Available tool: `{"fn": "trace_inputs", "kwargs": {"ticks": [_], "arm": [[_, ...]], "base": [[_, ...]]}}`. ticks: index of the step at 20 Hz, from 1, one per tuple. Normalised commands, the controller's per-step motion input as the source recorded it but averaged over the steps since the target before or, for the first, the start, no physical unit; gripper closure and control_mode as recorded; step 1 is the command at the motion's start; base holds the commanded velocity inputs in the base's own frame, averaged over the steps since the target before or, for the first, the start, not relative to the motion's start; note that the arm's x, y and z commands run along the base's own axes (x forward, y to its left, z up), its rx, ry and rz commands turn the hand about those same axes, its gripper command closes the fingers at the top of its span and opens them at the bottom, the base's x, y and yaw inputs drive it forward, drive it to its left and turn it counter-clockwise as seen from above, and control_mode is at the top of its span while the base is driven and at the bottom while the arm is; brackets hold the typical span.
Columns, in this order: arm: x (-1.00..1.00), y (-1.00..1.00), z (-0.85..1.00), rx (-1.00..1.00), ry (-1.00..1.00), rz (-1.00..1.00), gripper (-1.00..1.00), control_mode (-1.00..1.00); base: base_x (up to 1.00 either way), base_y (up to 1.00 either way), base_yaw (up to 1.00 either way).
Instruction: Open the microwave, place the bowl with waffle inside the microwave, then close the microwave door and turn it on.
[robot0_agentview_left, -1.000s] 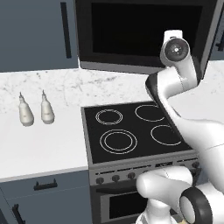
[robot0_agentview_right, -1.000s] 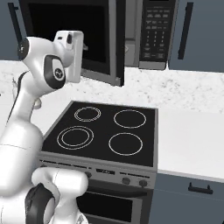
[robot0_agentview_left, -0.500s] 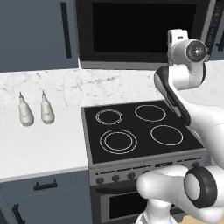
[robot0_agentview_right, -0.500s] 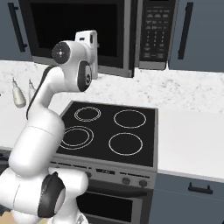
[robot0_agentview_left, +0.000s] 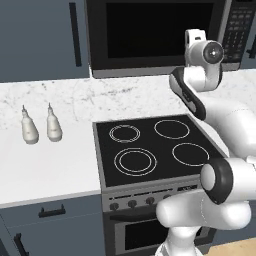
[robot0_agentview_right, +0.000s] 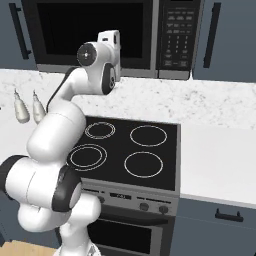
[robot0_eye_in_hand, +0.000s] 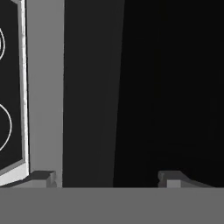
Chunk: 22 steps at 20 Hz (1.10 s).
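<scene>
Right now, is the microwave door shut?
Shut: the microwave door lies flush with the keypad in both base views.

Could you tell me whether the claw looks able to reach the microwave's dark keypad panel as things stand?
Probably yes: the open claw hovers before the dark glass microwave door, and nothing stands between it and the dark button keypad panel alongside.

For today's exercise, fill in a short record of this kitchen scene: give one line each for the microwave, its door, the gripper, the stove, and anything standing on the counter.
microwave: mounted above the counter, keypad panel on its right side
microwave door: dark glass, looks shut flush with the front
gripper: open, nothing between the fingers, raised in front of the door
stove: black top with four rings, nothing on it
bottles: two small pale ones, upright, side by side on the counter left of the stove
counter: plain white, on both sides of the stove
</scene>
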Motion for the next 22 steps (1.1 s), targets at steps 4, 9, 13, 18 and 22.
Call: {"fn": "trace_inputs", "kwargs": {"ticks": [4,9,13,18,22], "arm": [[0.0,0.0,0.0,0.0,-0.01,0.0,-1.0,-1.0],[-0.75,-0.25,0.0,0.04,-0.14,0.09,-1.0,-1.0],[-1.0,-0.69,0.1,0.05,-0.27,0.11,-1.0,-1.0],[-0.47,-1.0,0.04,0.2,-0.16,0.08,-1.0,-1.0],[0.0,-0.99,0.0,0.25,0.0,0.05,-1.0,-1.0]], "base": [[0.0,0.0,0.0],[0.0,0.0,0.0],[0.0,0.0,0.0],[0.0,0.0,0.0],[0.0,0.0,0.0]]}}
